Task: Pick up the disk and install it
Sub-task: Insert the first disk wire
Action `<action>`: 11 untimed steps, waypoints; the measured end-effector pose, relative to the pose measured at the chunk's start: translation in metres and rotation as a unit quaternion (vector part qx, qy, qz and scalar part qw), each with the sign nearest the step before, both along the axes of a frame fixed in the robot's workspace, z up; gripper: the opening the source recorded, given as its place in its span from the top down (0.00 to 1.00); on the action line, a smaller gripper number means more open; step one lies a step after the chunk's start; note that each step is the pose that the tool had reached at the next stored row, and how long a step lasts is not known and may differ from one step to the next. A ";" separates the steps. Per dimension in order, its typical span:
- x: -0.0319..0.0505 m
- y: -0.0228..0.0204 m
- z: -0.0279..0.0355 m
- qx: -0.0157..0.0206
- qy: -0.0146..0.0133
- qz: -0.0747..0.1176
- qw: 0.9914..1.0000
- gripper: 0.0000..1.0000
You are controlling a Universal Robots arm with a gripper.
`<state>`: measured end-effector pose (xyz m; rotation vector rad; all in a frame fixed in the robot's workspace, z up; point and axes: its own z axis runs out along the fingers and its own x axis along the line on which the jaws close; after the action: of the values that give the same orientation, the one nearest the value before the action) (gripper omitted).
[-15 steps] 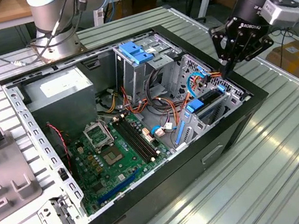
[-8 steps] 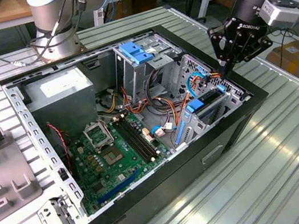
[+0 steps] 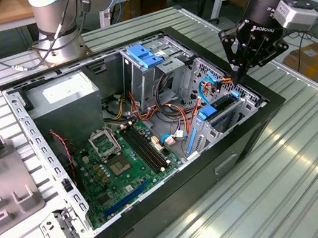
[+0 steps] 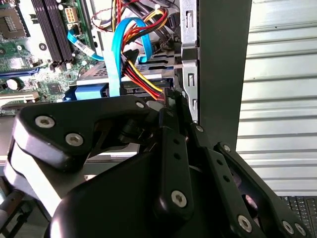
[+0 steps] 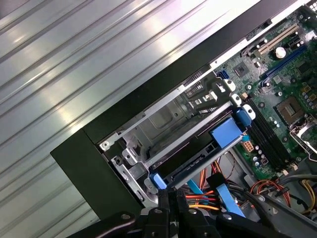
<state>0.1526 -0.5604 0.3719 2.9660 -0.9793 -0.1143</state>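
Note:
The disk (image 3: 224, 109) lies flat in the lower drive bay of the open computer case (image 3: 254, 133), at the exterior view's right, with its blue carrier frame along the edges. In the first wrist view its dark side (image 5: 190, 166) and the blue carrier tab (image 5: 225, 133) show. My gripper (image 3: 238, 74) hangs just above the disk's rear end, holding the orange cable's connector. Both wrist views show the fingers closed on the cable connector.
A grey power-supply box (image 3: 62, 93) fills the case's far corner. A light-blue bracket (image 3: 144, 54) tops the upper bay. The motherboard (image 3: 123, 162) lies on the case floor. A second robot base (image 3: 59, 25) stands behind the case and grey fixtures (image 3: 6, 195) stand at the exterior view's left.

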 end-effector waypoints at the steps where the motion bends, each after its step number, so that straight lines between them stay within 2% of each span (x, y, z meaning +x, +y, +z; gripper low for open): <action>1: -0.0004 -0.0001 0.0000 0.000 0.000 0.000 1.000 0.83; 7: -0.0049 -0.0053 -0.0007 0.000 0.000 0.000 1.000 0.83; 8: -0.0146 -0.0074 -0.0015 0.000 0.000 0.000 1.000 0.83; 9: -0.0246 -0.0111 -0.0075 0.000 0.000 0.000 1.000 0.83; 10: -0.0276 -0.0077 -0.0121 0.000 0.000 0.000 1.000 0.83; 11: -0.0277 -0.0077 -0.0122 0.000 0.000 -0.003 1.000 0.83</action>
<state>0.1249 -0.5681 0.3597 2.9633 -0.9883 -0.1144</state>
